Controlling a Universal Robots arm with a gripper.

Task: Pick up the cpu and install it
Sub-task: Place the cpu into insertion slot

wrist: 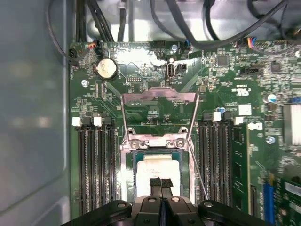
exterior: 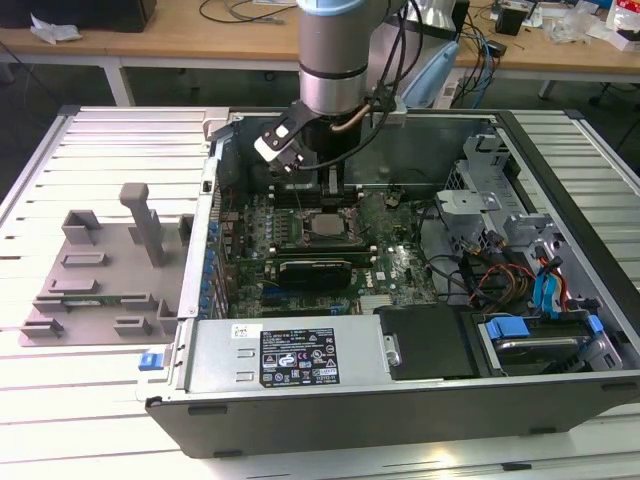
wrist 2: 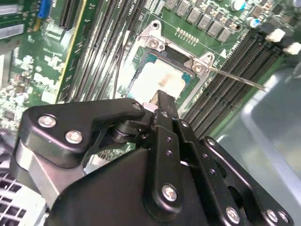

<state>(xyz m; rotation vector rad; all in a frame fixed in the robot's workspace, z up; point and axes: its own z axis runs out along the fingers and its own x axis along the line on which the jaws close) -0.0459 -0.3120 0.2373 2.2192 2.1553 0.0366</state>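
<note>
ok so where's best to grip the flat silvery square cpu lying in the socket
Likely from straight above, pinching two opposite edges of the flat silvery square cpu. It lies level, sunk in the metal-rimmed socket frame, so its sides look walled in. The black gripper hangs over it.

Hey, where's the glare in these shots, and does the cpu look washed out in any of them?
First wrist view: glare whitens the motherboard beside the coin cell, and the cpu top looks pale. Second wrist view: the cpu top is blown almost white. Exterior view: glare washes out the slatted table, while the computer case interior sits dimmer.
</note>
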